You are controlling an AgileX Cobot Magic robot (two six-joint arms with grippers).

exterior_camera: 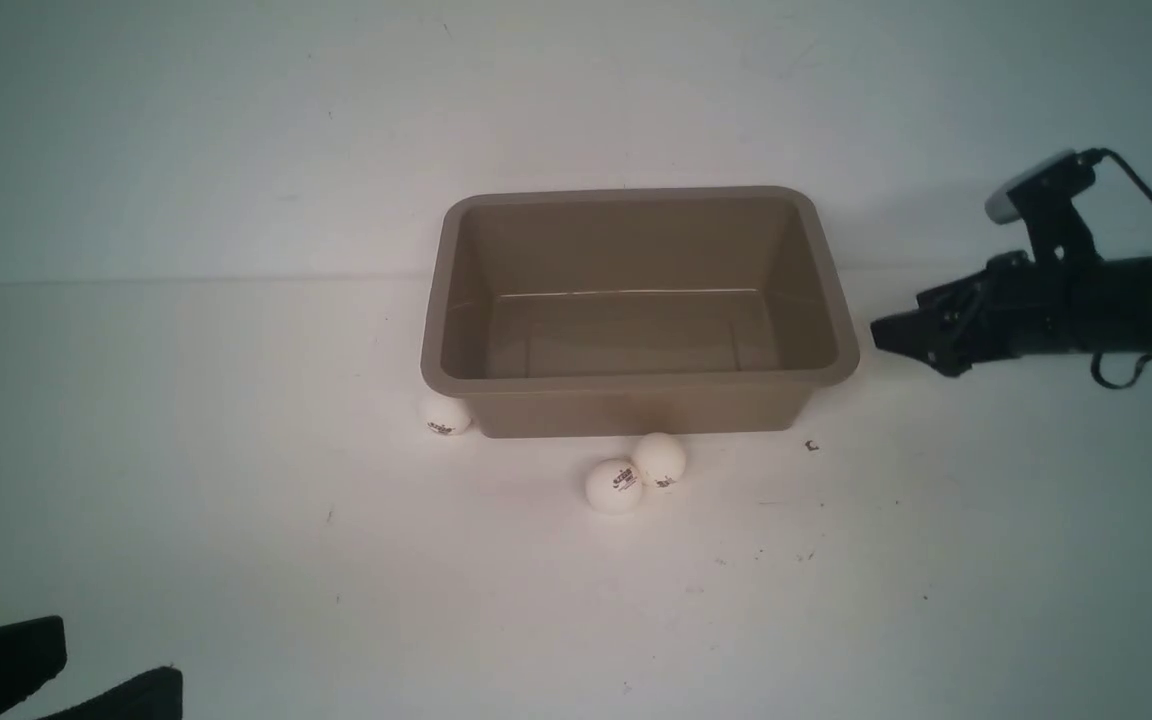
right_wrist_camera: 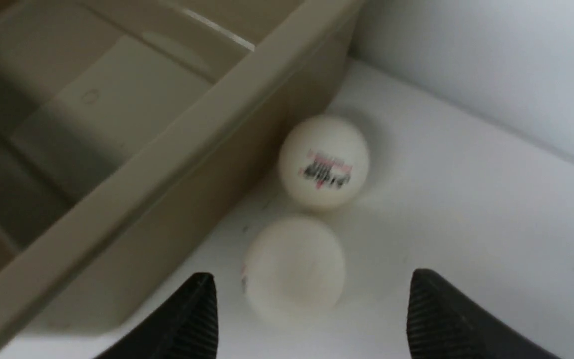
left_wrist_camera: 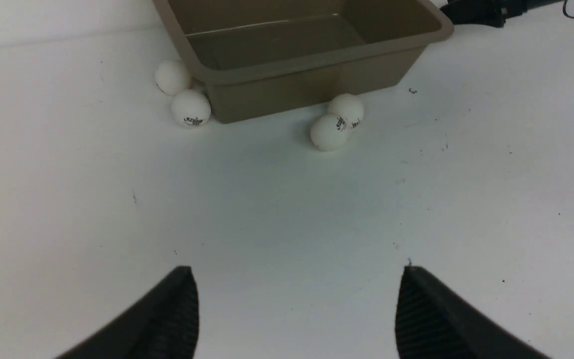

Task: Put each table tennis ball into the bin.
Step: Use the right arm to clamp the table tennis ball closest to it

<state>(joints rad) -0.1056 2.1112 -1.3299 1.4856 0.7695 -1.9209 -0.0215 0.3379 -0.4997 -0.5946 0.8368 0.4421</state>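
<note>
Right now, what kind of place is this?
Likely a lab test bench: white tabletop, plain white wall, just a taupe bin and table tennis balls set out.

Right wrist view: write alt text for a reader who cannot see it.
Two white table tennis balls lie on the table beside the bin's outer wall, the nearer one just ahead of the open right gripper. What shows of the bin's inside is empty.
</note>
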